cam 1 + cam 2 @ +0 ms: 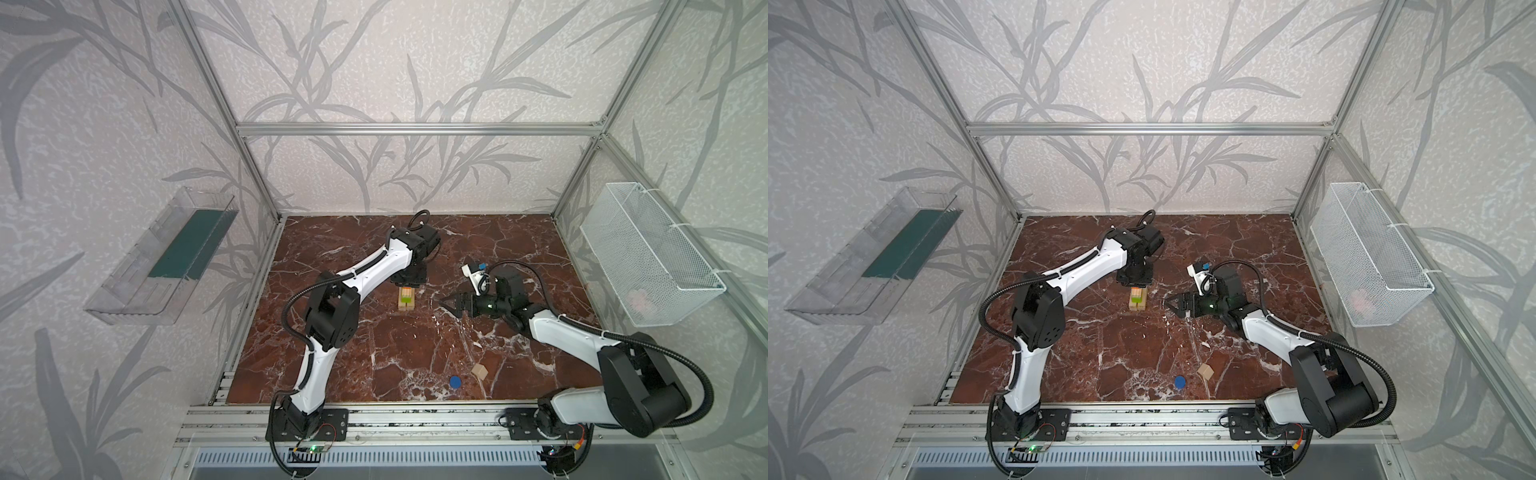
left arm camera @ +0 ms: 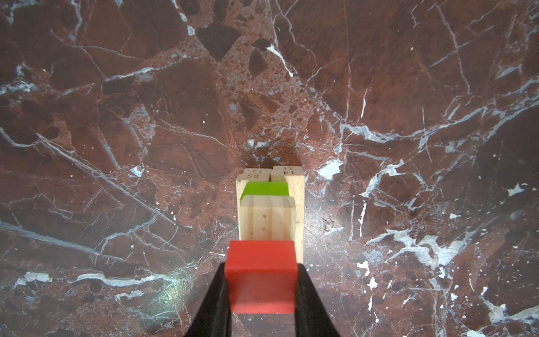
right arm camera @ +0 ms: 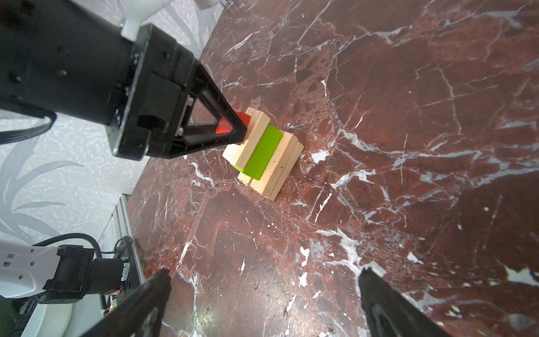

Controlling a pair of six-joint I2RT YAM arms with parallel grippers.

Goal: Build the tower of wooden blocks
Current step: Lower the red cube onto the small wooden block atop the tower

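The wood block tower (image 1: 406,299) stands mid-counter (image 1: 374,345): planks, a lime-green brick (image 3: 262,153), one more plank. The left end effector (image 2: 261,265) is clamped on the red cube (image 3: 243,116), right at the top. The right end effector (image 3: 264,277) is near, jaws apart. The blue disc (image 1: 455,381) and a plain wood piece (image 1: 481,371) lie by the front edge, not yet stacked.

One each of red cube (image 2: 261,262), green brick (image 3: 262,153), blue disc (image 1: 456,381), loose block (image 1: 479,371), several planks (image 3: 280,166)
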